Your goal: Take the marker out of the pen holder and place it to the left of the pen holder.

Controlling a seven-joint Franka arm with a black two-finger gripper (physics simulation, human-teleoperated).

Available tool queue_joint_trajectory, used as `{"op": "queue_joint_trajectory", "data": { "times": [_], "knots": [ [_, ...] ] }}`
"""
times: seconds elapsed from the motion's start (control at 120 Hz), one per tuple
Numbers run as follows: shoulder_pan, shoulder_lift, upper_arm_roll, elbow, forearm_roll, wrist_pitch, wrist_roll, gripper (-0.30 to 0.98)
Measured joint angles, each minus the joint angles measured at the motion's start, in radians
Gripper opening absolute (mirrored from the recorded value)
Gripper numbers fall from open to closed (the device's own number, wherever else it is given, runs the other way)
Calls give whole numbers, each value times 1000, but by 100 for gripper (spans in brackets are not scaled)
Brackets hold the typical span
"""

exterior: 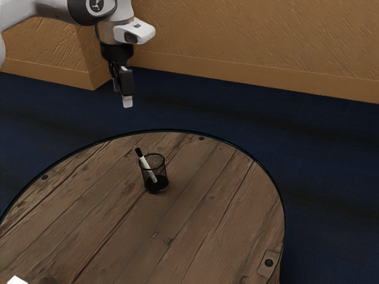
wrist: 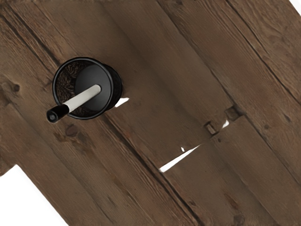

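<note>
Exterior view, end effector: the end effector [exterior: 124,97] is hanging from the arm [exterior: 124,29], well apart from the pen holder, toward 11 o'clock from it in the picture; whether it is spread or pressed together, I cannot tell.
Exterior view, pen holder: the black mesh pen holder [exterior: 161,172] is standing upright on the round wooden desk [exterior: 195,236].
Exterior view, marker: the white marker [exterior: 145,164] is leaning inside the pen holder, its black cap [exterior: 139,152] poking over the rim toward 11 o'clock.
Wrist view, marker: it is slanting out of the pen holder, its cap sticking out past the rim.
Wrist view, white patch: taking the marker's crossing of the rim as 12 o'clock, a white patch [wrist: 122,102] is showing beside the pen holder between 8 and 9 o'clock.
</note>
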Motion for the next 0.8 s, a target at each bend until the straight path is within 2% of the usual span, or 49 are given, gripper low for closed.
{"op": "queue_joint_trajectory", "data": {
  "times": [0.2, 0.25, 0.317, 0.367, 0.417, 0.483, 0.567, 0.667, 0.8],
  "knots": [
    [43, 1, -4, 5, -42, -3, 92, 68],
    [74, -24, -81, 7, -51, -2, 174, 68],
    [48, 1, -224, -29, 22, 50, 301, 69],
    [21, 46, -264, -113, 89, 136, 392, 68],
    [57, 132, -278, -147, 146, 224, 477, 68],
    [93, 264, -279, -146, 211, 342, 580, 68],
    [113, 386, -250, -76, 255, 459, 702, 68],
    [125, 414, -164, -63, 277, 550, 835, 69],
    [140, 382, -95, -109, 281, 610, 983, 68]
  ]
}}
